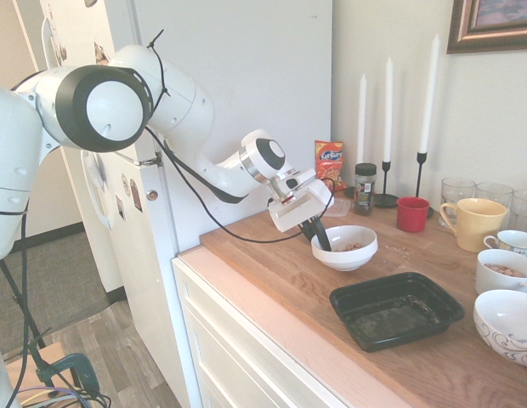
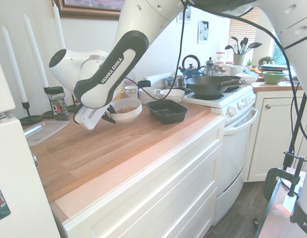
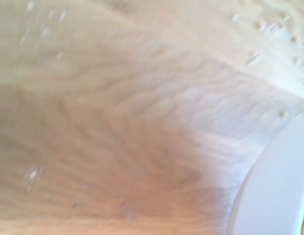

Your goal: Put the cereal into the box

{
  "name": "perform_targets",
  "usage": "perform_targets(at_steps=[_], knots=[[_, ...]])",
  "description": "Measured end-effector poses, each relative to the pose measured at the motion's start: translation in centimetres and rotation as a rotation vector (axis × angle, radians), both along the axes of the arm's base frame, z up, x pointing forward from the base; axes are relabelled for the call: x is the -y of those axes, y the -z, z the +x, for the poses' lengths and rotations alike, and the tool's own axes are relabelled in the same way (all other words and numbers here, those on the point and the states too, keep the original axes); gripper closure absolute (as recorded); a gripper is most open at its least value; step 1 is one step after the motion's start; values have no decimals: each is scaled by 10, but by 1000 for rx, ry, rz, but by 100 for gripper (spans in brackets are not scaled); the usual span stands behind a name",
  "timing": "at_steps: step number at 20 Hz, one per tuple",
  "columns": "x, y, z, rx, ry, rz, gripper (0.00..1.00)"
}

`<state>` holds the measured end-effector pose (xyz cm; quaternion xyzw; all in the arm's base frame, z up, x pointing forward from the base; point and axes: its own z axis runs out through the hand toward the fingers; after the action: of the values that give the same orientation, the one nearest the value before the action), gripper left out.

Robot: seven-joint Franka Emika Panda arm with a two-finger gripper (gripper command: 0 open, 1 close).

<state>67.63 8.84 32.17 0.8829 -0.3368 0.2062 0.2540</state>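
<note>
While the white arm is stretched low over the wooden countertop, its gripper is seen with the dark fingers drawn together, their tips dipped over the near rim of a round white bowl; whether that rim or anything inside is pinched between them cannot be made out. The cereal is seen as a layer of small tan pieces lying in this bowl, and a few stray crumbs are scattered on the wood just beyond it. The box, a shallow black tray with a raised rim, is set on the countertop near the bowl, toward the counter's front edge, and apart from it; its floor looks bare apart from a dull sheen. Behind the bowl, an orange snack bag, a dark-lidded jar, white candles in black holders, a red cup and a yellow mug are lined up by the wall. In the wrist view only blurred wood grain and a curved white edge of the bowl are shown.
</note>
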Motion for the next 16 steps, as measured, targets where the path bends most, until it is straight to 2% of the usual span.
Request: perform_targets(at_steps=[5,11,16], knots=[[16,-57,15,56,38,111,100],[104,-134,39,124,103,290,100],[170,-161,39,152,133,466,100]])
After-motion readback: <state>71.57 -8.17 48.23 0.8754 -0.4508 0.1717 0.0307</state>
